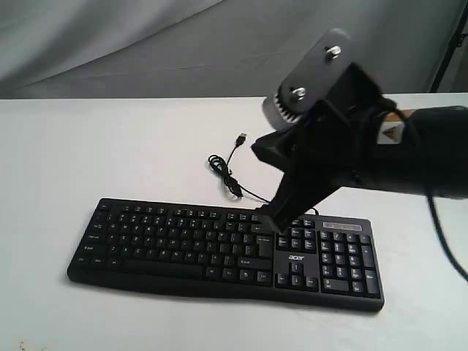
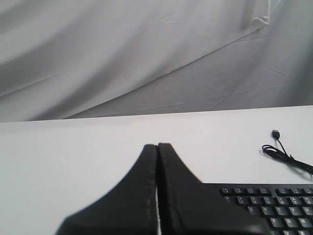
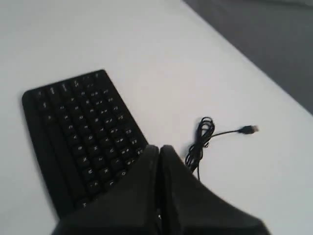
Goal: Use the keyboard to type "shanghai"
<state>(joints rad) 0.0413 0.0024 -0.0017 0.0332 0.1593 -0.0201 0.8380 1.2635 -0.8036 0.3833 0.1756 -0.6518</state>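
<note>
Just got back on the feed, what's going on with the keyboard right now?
The right hand, fingers shut, moves well above the keyboard. Its tip appears over the right end of the letter block, near the upper rows; it is not pressing a key. The left hand is shut too, with its tip over bare table by a keyboard corner, out of the exterior view. The cable lies loose behind the keyboard, its plug unconnected.

Matte black right arm (image 1: 417,150), grey round plate (image 1: 314,69) with two silver screws (image 1: 333,51), white label (image 1: 391,133) with orange triangle, thin black cable (image 1: 441,230); left gripper (image 2: 157,147) and right gripper (image 3: 159,148) both black, wedge-shaped, tapering to blunt tips.
</note>
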